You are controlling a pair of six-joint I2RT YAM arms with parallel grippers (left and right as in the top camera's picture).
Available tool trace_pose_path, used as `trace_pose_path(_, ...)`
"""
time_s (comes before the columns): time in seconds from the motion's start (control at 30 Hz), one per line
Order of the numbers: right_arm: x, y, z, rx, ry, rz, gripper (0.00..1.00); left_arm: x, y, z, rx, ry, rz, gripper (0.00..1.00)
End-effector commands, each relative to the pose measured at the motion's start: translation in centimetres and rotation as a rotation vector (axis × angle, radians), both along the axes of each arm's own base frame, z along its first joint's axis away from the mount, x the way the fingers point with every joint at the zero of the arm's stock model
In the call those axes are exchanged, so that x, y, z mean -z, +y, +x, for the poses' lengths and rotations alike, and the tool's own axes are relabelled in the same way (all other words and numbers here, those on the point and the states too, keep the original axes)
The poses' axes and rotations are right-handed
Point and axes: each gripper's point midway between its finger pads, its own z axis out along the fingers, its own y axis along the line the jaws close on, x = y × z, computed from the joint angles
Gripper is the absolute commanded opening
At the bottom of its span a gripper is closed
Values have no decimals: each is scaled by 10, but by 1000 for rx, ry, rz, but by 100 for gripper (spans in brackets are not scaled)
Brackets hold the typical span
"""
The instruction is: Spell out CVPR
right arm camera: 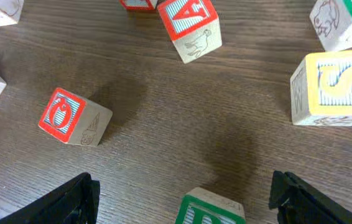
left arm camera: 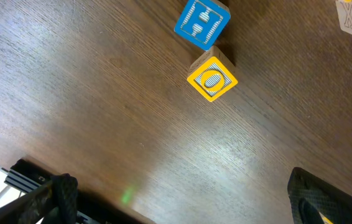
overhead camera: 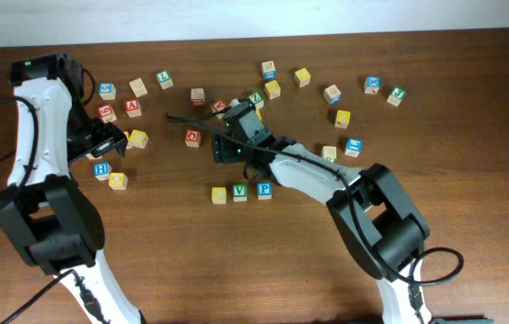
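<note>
Yellow C [overhead camera: 218,194], green V [overhead camera: 239,193] and blue P [overhead camera: 263,190] stand side by side in a row at the table's middle. Above that row my right gripper [overhead camera: 239,120] [right arm camera: 182,186] is open over the table. A green cube [right arm camera: 211,211] sits between its fingers, nearer the right one and touching neither. Its letter, cut by the frame's lower edge, looks like an R, and in the overhead view the gripper hides this cube. At the left, my left gripper [overhead camera: 109,135] [left arm camera: 179,190] is open with only bare wood between its fingers.
Close ahead of the right gripper are a red O cube [right arm camera: 70,117], a red A cube [right arm camera: 188,25] and a yellow S cube [right arm camera: 338,87]. A blue H cube [left arm camera: 202,22] and a yellow O cube [left arm camera: 212,79] lie by the left gripper. Several more cubes are scattered along the back.
</note>
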Motion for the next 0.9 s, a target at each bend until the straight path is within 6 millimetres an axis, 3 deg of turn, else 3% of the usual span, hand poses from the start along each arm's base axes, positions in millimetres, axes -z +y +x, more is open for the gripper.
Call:
trace_pose_path(0.0,9,-10,2,53,5,-55,69,-4,0,1,-8,-13,6,99)
trace_pose_path(0.1,14,-19,1,95,21,-84,66,-4,0,1,-8,-13,6,99)
trace_pose_path(0.17,16,-20,-1,98,34,-89,58,-4,0,1,-8,-13,6,99)
trace_pose_path(0.4,20,-20,-7,86,62,-93,48,-4,0,1,-8,-13,6,99)
trace_pose_path(0.53,21,-21,-8,86,68,-98,27,-4,0,1,-8,-13,6,99)
trace_pose_path(0.77,18,-22,-8,85,67,-98,31,-4,0,1,-8,-13,6,99)
trace_pose_path(0.83,1,-22,-7,81,47,-89,32,-4,0,1,-8,-13,6,99)
trace_pose_path(0.87,-21,-22,-7,81,31,-83,32,-4,0,1,-8,-13,6,99)
